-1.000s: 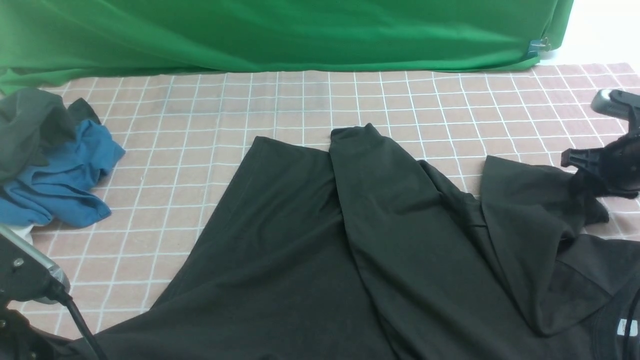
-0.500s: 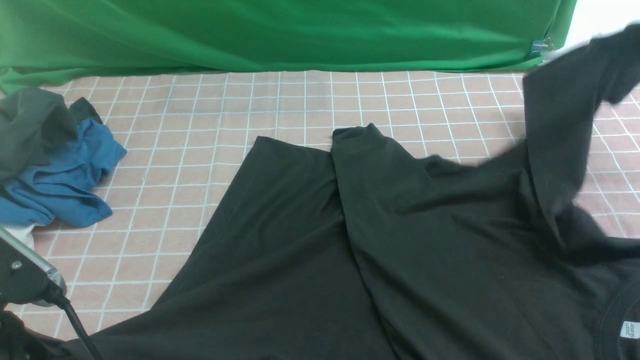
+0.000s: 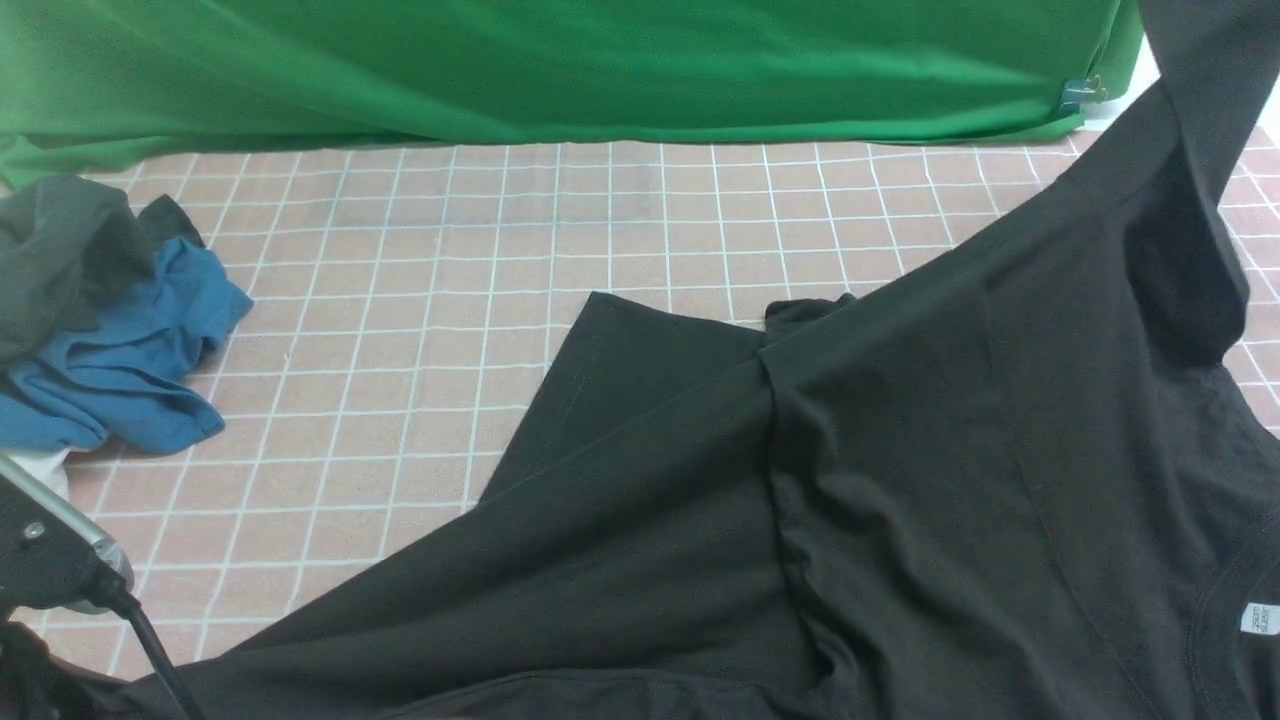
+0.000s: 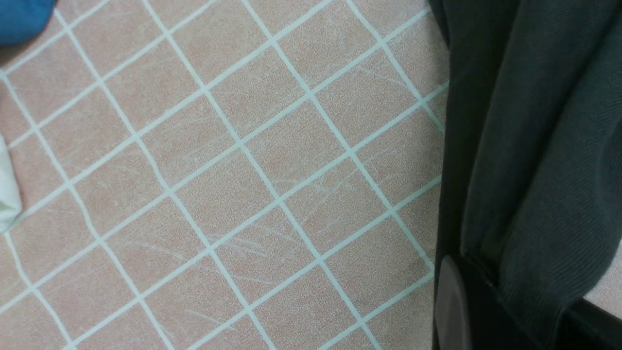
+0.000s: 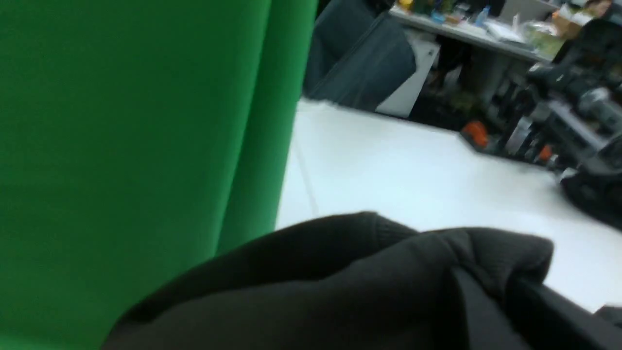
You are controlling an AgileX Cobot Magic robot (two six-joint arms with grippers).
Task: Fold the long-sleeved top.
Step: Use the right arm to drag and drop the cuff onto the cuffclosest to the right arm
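The long-sleeved top (image 3: 900,480) is black and lies across the near half of the checked table, its round neck and white label (image 3: 1259,619) at the near right. Its far right part is pulled up taut and leaves the front view at the top right corner. In the right wrist view my right gripper (image 5: 491,287) is shut on a bunched fold of the top (image 5: 340,272), high above the table. In the left wrist view my left gripper (image 4: 486,291) is shut on a dark fold of the top (image 4: 534,146) at the near left, a hand's width above the table.
A blue garment (image 3: 130,370) and a dark grey-green garment (image 3: 60,250) lie heaped at the far left. A green backdrop (image 3: 560,70) hangs along the back edge. The pink checked tablecloth (image 3: 400,300) covers the table. Part of my left arm (image 3: 60,560) shows at the near left.
My right gripper has closed on the top's right part and lifted it up out of the front view. The cloth has pulled taut and slid to the right. The left arm has stayed put.
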